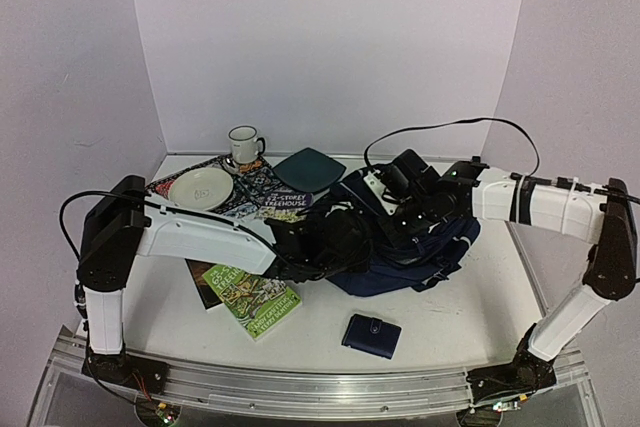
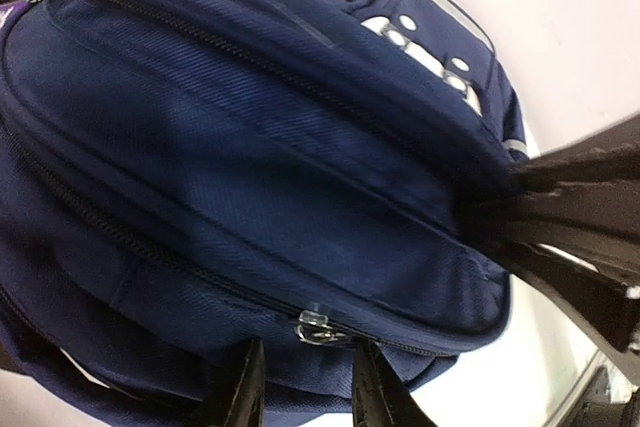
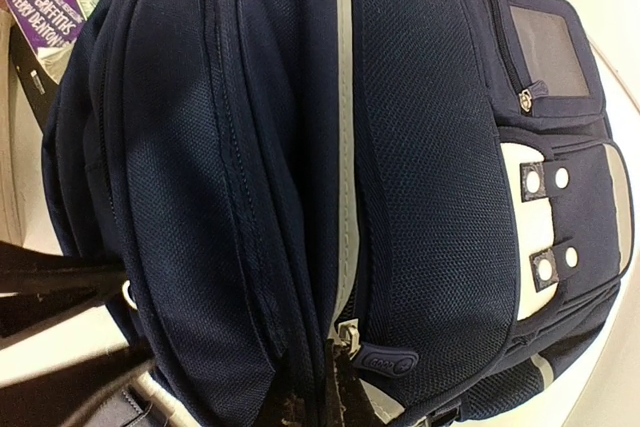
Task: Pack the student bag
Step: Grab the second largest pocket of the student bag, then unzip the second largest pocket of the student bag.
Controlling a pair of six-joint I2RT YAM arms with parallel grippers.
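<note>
Lying mid-table, the student bag (image 1: pixel 400 267) is pinched at its seam by the closed right gripper (image 3: pixel 325 397). Its zipper pull (image 2: pixel 315 327) is seen low in the left wrist view, just ahead of the parted left gripper (image 2: pixel 305 397).

The white tabletop (image 1: pixel 480 322) carries a navy backpack (image 1: pixel 430 247) at centre right; a small navy wallet (image 1: pixel 371 335) lies apart at lower centre; a green book (image 1: pixel 251 299) overlaps a darker book (image 1: pixel 200 282) at lower left; a teal plate (image 1: pixel 310 169) sits at upper centre.
</note>
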